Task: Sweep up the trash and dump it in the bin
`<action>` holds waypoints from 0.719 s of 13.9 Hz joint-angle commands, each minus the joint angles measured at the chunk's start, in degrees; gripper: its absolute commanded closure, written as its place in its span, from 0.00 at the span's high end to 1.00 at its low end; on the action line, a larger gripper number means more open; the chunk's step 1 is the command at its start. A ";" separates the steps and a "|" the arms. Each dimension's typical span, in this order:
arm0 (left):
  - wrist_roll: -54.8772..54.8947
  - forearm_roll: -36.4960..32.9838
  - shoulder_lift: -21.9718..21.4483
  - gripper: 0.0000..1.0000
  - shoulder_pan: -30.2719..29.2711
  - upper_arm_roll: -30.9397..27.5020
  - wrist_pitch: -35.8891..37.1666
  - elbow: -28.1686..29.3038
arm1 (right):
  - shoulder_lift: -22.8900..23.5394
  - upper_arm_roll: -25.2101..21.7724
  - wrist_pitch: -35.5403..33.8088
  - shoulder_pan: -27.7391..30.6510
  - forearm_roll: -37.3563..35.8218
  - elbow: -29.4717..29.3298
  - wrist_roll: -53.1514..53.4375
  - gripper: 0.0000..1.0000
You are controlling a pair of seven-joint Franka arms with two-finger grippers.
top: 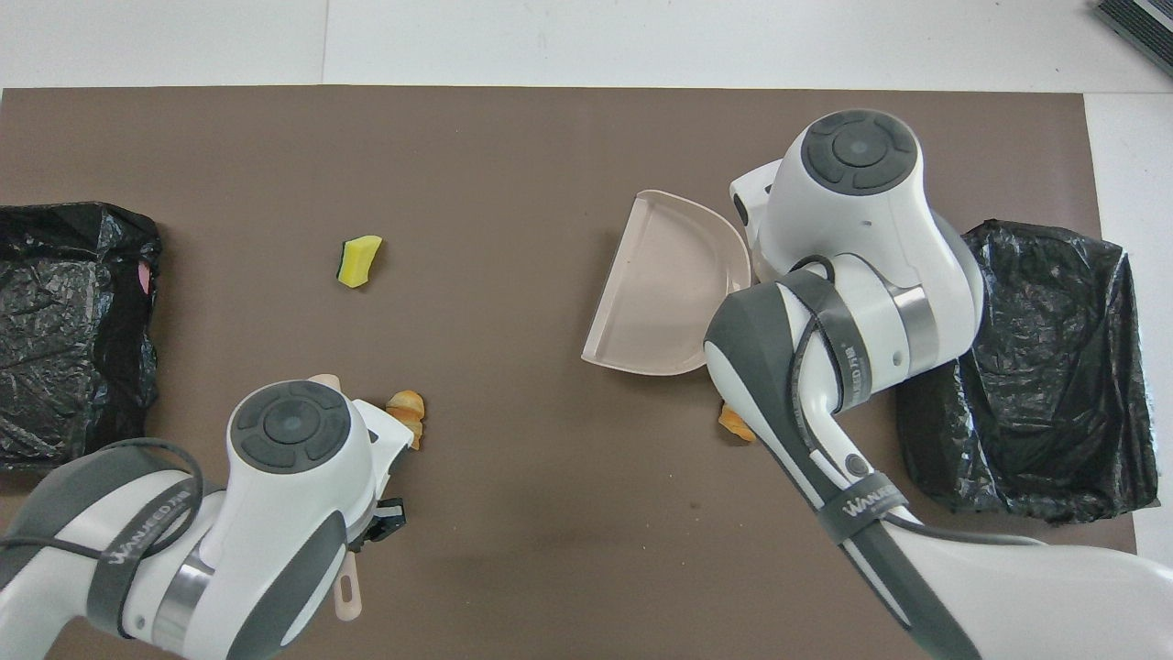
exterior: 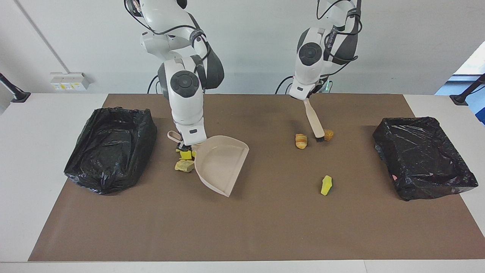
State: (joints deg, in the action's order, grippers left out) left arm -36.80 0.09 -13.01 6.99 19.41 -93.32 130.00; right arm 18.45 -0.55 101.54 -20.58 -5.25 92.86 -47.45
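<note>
Right gripper grasps the dustpan handle beside yellow trash. Left gripper grips the brush, bristles above an orange lump

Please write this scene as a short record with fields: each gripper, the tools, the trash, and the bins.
right gripper: shut on dustpan handle
dustpan: tilted, mouth toward the left arm's end
left gripper: shut on brush
brush: slanted, bristles above an orange lump
trash by dustpan: yellow bits beside its handle end, none inside it
other trash: striped lump beside the brush; yellow bit alone, farther from the robots
bins: one black-lined bin at the right arm's end, another bin at the left arm's end
</note>
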 commanded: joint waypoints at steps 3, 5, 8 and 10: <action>0.68 -3.08 -4.20 0.00 -0.92 -6.83 -0.54 5.15 | -2.27 0.28 2.52 -3.94 3.57 6.53 3.32 0.00; 0.94 -4.14 -7.89 0.00 -3.63 -6.92 -4.82 10.51 | -2.45 1.33 4.70 -4.99 5.33 8.82 2.54 0.00; 10.92 -4.14 -11.50 0.00 -3.74 -9.73 -7.05 16.06 | -1.75 1.43 8.14 -7.10 5.34 10.14 3.25 0.00; 12.98 -3.96 -11.51 0.00 -3.48 -9.83 -7.40 17.31 | -1.75 1.43 8.93 -7.46 4.99 10.67 2.20 0.00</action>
State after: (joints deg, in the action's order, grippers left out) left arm -26.66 -3.38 -21.40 3.36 9.75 -98.81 143.82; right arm 18.31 0.55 108.70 -28.16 -0.80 101.35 -44.91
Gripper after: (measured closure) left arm 0.736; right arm 0.687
